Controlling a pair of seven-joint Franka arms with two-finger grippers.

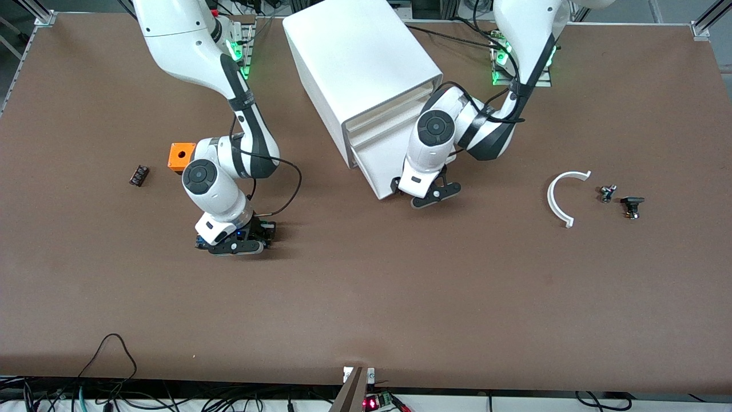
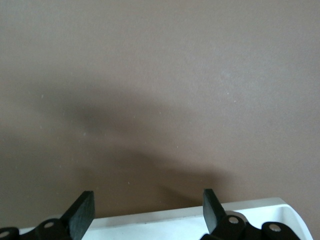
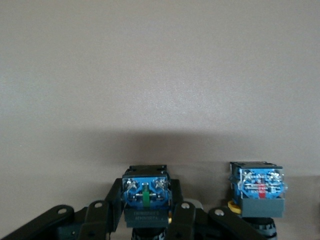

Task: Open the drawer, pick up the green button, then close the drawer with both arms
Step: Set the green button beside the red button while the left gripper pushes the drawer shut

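My right gripper point(image 1: 235, 243) is down at the table, toward the right arm's end, opening around the button point(image 3: 145, 191). The button's blue base with a green strip shows between the fingers point(image 3: 111, 202); its cap is hidden. A second button point(image 3: 257, 189) with a red strip and a yellow tab stands right beside it. The white cabinet point(image 1: 354, 63) stands at the table's middle. Its lowest drawer point(image 1: 382, 167) sticks out a little. My left gripper point(image 1: 434, 194) is open at the drawer's front edge point(image 2: 200, 217), with the white rim between its fingers.
An orange box point(image 1: 182, 156) and a small black part point(image 1: 139, 175) lie toward the right arm's end. A white curved piece point(image 1: 563, 197) and two small parts point(image 1: 608, 193) point(image 1: 632, 206) lie toward the left arm's end.
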